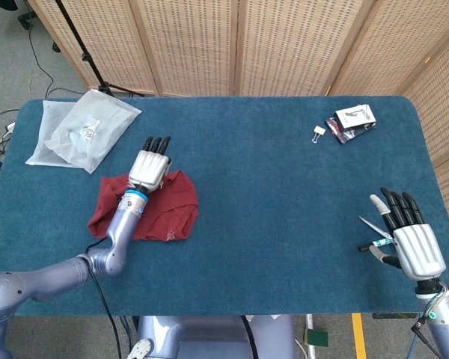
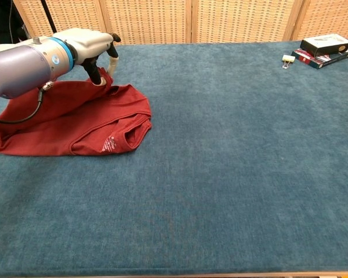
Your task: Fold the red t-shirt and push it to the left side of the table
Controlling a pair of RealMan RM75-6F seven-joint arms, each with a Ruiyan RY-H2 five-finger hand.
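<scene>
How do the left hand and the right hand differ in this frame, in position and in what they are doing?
The left hand is over the table's left half, pinching a fold of the red t-shirt; the right hand hangs at the near right edge, holding nothing. The left hand's fingers curl down onto the cloth in the chest view; the right hand's fingers are spread and extended. Both show silver backs and black fingers.
</scene>
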